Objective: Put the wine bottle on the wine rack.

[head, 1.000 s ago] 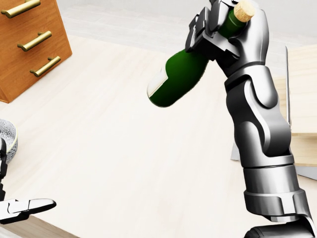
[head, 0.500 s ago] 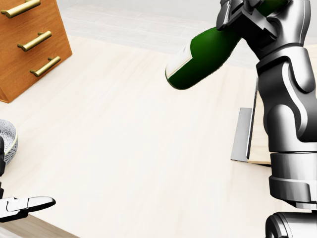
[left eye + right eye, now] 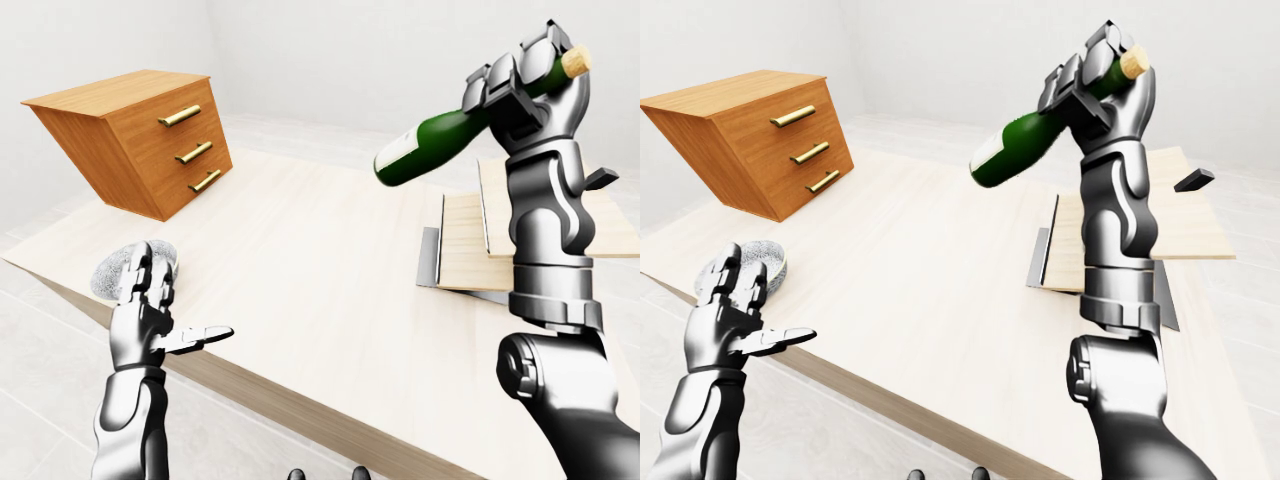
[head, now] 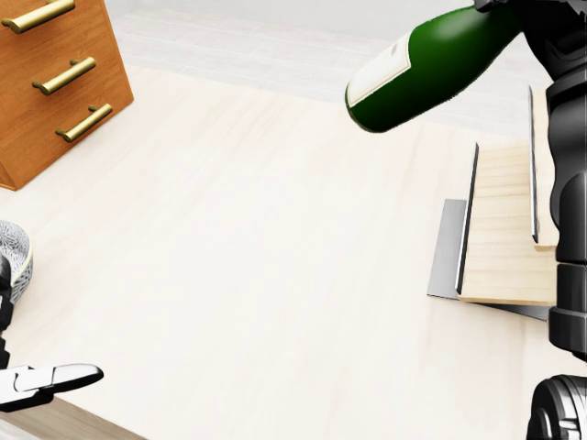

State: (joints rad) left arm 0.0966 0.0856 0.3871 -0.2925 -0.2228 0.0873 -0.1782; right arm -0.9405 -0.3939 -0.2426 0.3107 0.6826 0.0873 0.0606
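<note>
Surface: a broad pale wooden surface (image 3: pixel 300 260) fills the middle of the left-eye view, running from lower left to right.
Drawer chest: an orange-brown wooden chest with three brass handles (image 3: pixel 140 140) stands tilted at the upper left of the left-eye view.
Wine rack: stepped pale wooden boards on a grey metal base (image 4: pixel 500 229), at the right of the head view, below the bottle; I take this to be the rack.
Right arm: the black right arm rises along the right edge of the left-eye view, its right hand (image 3: pixel 525 80) clenched round the bottle's neck at the upper right.
Wine bottle: a dark green glass bottle with a white label and a cork (image 3: pixel 440 140), held in the air, base tilted down toward frame left, cork up at right; it touches nothing but the fingers.
Left hand: the left hand (image 3: pixel 150 310) hovers at lower left, fingers spread, grasping nothing.
Bowl: a small speckled grey bowl (image 3: pixel 765 262) sits on the surface at the left of the right-eye view, behind that hand.
Progress: the bottle is picked up and carried above the rack's area; lowering and laying it on the rack, then letting go, are left, by my judgement.
Writing: the label looks blank; no lettering can be read anywhere.
</note>
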